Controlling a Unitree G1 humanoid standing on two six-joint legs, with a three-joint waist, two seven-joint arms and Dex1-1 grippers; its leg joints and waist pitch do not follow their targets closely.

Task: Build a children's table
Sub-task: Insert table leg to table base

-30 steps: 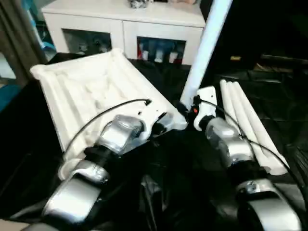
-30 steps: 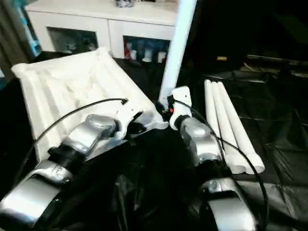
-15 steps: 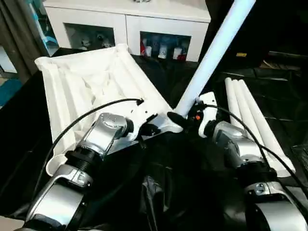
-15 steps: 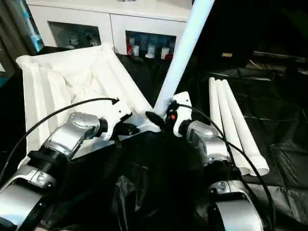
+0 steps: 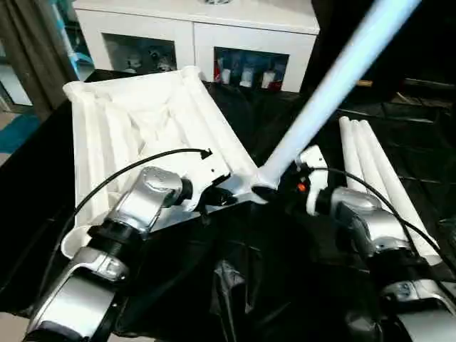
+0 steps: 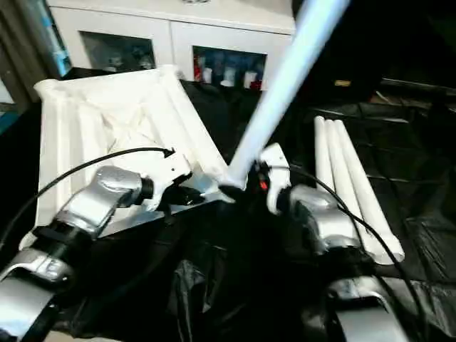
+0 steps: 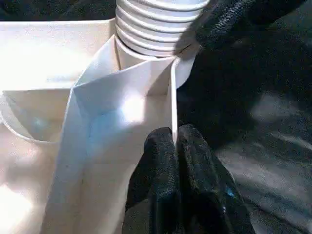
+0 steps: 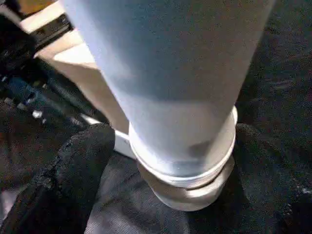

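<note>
A black plastic sheet [image 5: 285, 299] covered the work surface, and a white cabinet [image 5: 199, 28] with glass doors stood behind it. The white tabletop [image 5: 135, 128] lay upside down on the sheet, ribs facing up, on the robot's left side and propped at a tilt. One long white leg [image 5: 335, 85] slanted up from the tabletop's near corner socket [image 7: 146, 34], leaning away to the right; its ribbed end sat at the socket, though I could not tell how far in it was. Three more legs [image 5: 377, 178] lay side by side on the sheet to the right, touching one another.

The left gripper [image 7: 176, 146] was pinched closed on the thin edge wall of the tabletop just beside that socket, its two black fingers pressed together with the wall between them. The right gripper [image 8: 165, 161] straddled the base of the slanted leg, one black finger [image 8: 73, 165] on each side, spread around the tube but not yet closed on it.
</note>
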